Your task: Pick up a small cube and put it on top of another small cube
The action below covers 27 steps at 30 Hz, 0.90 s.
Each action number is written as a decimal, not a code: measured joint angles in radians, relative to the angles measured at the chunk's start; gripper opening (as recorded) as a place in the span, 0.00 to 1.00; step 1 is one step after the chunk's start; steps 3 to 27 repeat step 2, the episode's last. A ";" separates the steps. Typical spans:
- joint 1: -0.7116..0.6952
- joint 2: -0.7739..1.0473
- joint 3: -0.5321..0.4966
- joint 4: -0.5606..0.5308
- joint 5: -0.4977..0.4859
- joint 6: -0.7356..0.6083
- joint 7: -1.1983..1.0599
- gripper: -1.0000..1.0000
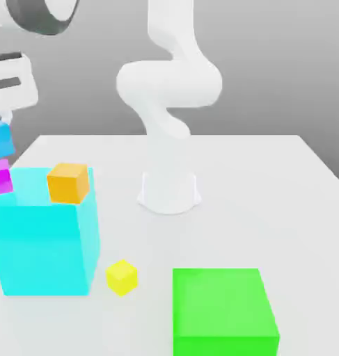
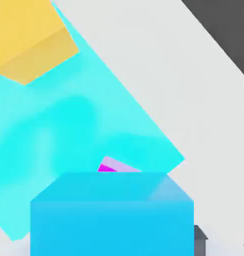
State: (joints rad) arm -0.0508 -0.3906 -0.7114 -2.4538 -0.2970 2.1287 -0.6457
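Since the blue cube sits over the magenta cube at the exterior view's left edge, the stack looks all but made; whether the grasp on the blue cube is open or shut, I cannot tell. The two cubes appear to meet, though with both cut by the frame edge I would not swear to full contact; their faces do not line up neatly, and the blue one looks set a little toward the exterior view's right. The likeliest trouble is a topple: if the blue cube's weight lies too far past the magenta one's edge, letting go could tip it; a sideways brush as the arm leaves could drag it off, or shove both cubes along together. A release from slightly above might also make it land turned or bounce.

Nothing I see works as a container; the blocks look solid and serve as supports instead. The cyan block seems to bear the magenta cube and, farther right, carries the orange cube, which a wide swing might knock down; next come the yellow cube and the green block, both on the counter and well apart from the stack.
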 joint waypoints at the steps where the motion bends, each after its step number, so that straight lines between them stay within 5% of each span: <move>1: 0.000 0.000 0.000 0.000 0.000 0.000 0.000 1.00; 27: 0.000 0.000 0.000 0.000 0.000 0.000 0.000 1.00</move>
